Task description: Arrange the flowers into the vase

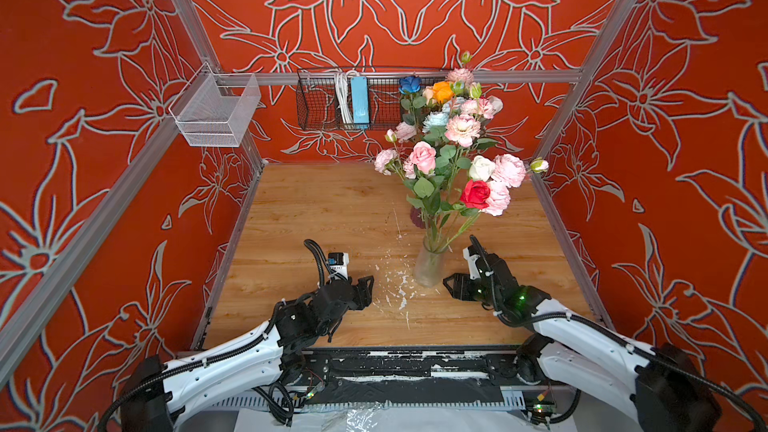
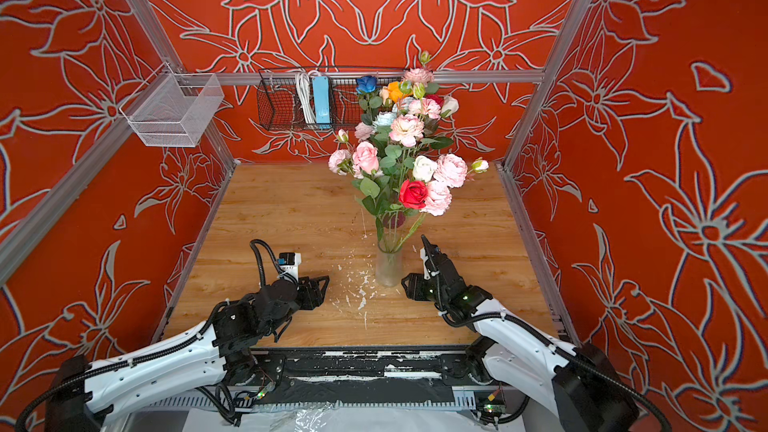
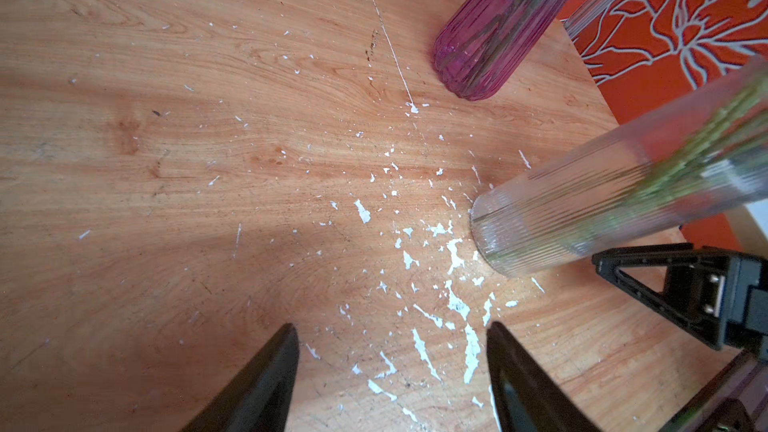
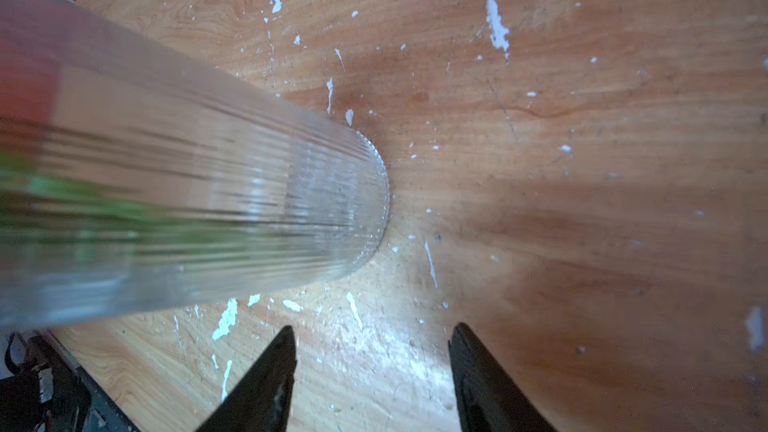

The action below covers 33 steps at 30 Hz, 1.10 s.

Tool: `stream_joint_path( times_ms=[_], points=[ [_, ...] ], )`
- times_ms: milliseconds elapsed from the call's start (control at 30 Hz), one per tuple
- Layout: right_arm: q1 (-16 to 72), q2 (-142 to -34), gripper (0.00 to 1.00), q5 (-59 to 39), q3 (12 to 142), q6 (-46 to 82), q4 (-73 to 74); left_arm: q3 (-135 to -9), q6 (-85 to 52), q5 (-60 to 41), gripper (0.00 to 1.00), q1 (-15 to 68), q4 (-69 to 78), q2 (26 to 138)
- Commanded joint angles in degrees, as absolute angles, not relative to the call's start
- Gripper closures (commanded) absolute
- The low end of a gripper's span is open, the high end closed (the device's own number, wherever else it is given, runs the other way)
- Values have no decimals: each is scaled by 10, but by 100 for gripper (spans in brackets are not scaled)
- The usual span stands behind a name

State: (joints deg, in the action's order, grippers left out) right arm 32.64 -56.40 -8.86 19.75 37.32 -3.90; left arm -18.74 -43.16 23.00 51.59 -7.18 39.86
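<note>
Parked either side of the clear vase [image 1: 430, 268] on the tabletop [image 1: 311, 209], left fingers [image 3: 266, 380] and right fingers [image 4: 257, 384] both spread wide, empty. Top-heavy with flowers [image 1: 461, 130] bunched inside: could topple from one careless sideways nudge.

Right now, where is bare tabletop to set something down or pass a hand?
Free: the wide table stretch between the left rail and the clear vase, beyond the left gripper. Crowded: around that vase, with the right gripper beside it, purple vase behind, flowers overhanging.
</note>
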Motion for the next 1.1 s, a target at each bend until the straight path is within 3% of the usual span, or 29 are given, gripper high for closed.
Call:
stream_joint_path(
  times_ms=[0,833,1067],
  points=[
    [323,-613,40,-69,205,376,21,-190,-447,219,28,500,-66,385],
    [322,-889,42,-94,395,324,91,-195,-399,161,27,431,-69,374],
    [322,-871,42,-92,385,328,89,-203,-393,161,27,429,-88,360]
  ],
)
